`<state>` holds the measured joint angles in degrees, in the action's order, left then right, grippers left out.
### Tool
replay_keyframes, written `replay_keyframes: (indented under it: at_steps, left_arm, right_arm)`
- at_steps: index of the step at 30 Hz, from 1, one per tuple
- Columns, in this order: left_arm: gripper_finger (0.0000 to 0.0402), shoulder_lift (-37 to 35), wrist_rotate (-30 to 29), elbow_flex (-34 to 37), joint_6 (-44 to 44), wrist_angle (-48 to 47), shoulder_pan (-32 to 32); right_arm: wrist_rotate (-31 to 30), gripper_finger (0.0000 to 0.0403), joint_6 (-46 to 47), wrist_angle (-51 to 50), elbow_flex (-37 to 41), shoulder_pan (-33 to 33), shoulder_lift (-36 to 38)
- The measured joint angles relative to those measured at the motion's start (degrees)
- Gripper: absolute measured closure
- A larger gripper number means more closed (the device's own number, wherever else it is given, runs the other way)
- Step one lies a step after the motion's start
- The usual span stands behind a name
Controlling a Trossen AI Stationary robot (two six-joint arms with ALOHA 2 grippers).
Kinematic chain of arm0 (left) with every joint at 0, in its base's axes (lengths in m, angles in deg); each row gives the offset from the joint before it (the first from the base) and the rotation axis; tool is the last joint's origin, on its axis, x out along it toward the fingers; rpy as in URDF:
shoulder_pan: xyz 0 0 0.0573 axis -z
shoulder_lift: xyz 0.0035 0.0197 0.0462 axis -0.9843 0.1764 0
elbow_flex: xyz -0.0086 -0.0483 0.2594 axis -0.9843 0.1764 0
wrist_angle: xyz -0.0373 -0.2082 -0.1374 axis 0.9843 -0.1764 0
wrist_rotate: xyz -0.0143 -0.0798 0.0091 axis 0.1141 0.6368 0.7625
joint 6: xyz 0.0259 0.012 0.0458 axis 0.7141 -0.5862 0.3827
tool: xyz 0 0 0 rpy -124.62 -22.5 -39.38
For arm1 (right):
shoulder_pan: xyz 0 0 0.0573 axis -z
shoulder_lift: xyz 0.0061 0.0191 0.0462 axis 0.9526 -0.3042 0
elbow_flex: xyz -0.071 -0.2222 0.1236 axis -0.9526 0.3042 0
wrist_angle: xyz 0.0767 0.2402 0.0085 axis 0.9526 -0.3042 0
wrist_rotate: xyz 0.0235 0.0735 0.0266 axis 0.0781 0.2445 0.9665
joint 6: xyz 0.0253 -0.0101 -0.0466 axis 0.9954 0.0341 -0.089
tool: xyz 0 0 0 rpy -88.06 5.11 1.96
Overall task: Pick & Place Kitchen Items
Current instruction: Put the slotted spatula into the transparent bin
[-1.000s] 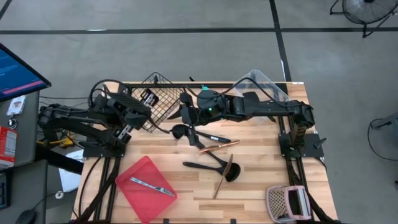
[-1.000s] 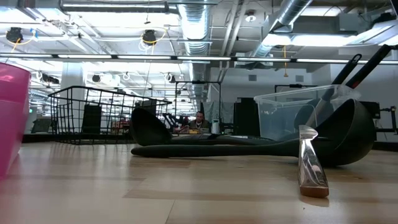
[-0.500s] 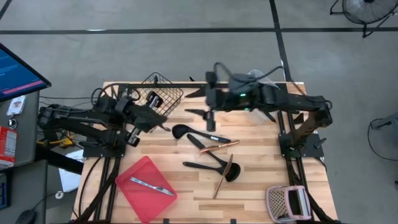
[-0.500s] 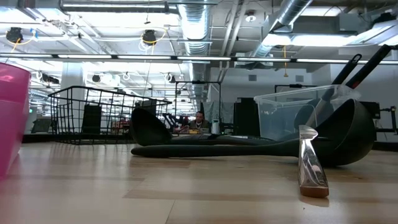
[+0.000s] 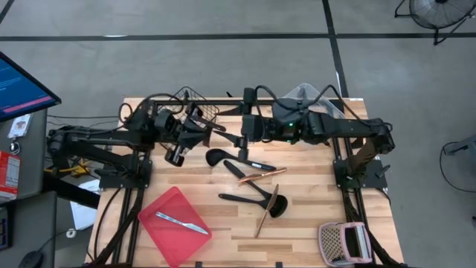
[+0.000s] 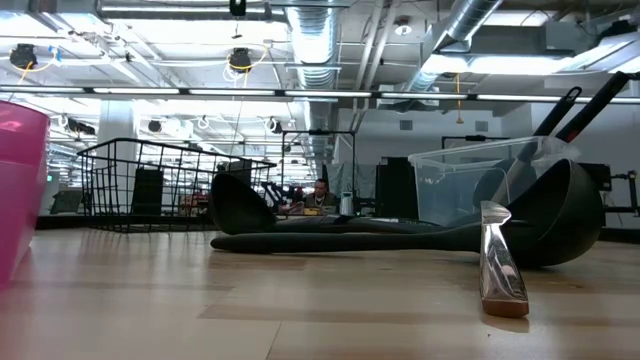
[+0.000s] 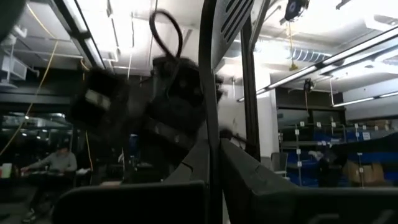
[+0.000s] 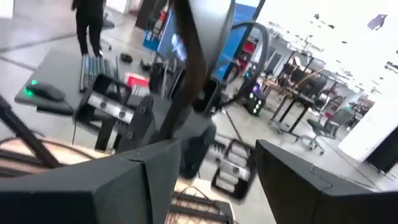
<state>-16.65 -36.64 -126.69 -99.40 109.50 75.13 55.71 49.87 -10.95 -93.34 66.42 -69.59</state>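
Both grippers are raised over the table's far middle and face each other. My left gripper is by the black wire basket's right corner, shut on a black slotted turner that stands upright. My right gripper is part open and empty. On the table lie a black ladle, a copper-coloured piece, a black spatula and a black spoon. Neither gripper shows in the low view. My left gripper pinches the turner's handle between its two fingers, which come level from the table's left. The turner stands upright with its slotted head up, clear of the table. My right gripper holds nothing between its two parted fingers, coming level from the table's right.
The black wire basket stands at the far left-middle and a clear plastic bin at the far right. A red tray with a silver piece of cutlery lies near left. A pink-and-white item sits near right.
My right gripper has risen from just above the ladle and gone toward the table's right, still part open and empty. My left gripper has swung from the basket's left side toward the right gripper.
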Motion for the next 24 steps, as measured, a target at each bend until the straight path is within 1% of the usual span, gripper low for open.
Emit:
replay_keyframes:
  at_steps: [5, 13, 16, 19, 22, 24]
  left_arm:
    - [0.0399, 1.02, 0.29, 0.0, 0.33, 0.36, -0.93]
    - [0.0399, 0.78, 0.86, 0.0, 0.42, 0.32, -2.89]
    - [0.0399, 0.78, 0.61, 0.0, 0.42, 0.31, -2.95]
    - [0.0399, 0.73, -0.18, 0.0, 0.42, 0.07, -3.04]
    - [0.0399, 0.73, -0.07, 0.0, 1.42, 0.06, -3.04]
    - [0.0399, 0.75, 0.25, 0.0, 2.1, 0.06, -3.04]
  right_arm:
    - [0.48, 0.0198, 0.07, 1.76, -0.03, 0.42, -0.31]
    - [0.13, 0.0198, 0.71, 0.83, 0.0, 0.04, -0.21]
    - [0.2, 0.0198, 0.75, -1.01, 0.0, -0.07, 0.57]
    - [0.69, 0.0198, 2.13, -4.05, 0.03, -0.19, 1.49]
    - [1.5, 0.0198, 3.67, -3.96, 0.02, -0.25, 1.83]
    - [3.17, 0.0198, 3.9, -3.47, 0.02, -0.52, 1.85]
